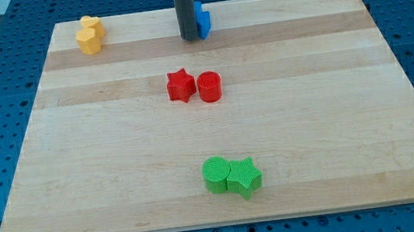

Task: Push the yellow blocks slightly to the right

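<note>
Two yellow blocks (90, 35) sit touching each other near the top left corner of the wooden board (332, 117); their shapes are hard to make out. My tip (189, 37) rests on the board near the top middle, well to the right of the yellow blocks. It stands right against the left side of a blue block (202, 19), which the rod partly hides.
A red star (180, 85) and a red cylinder (210, 87) sit side by side at the board's middle. A green cylinder (216, 174) and a green star (244, 177) touch near the bottom middle. A blue perforated table surrounds the board.
</note>
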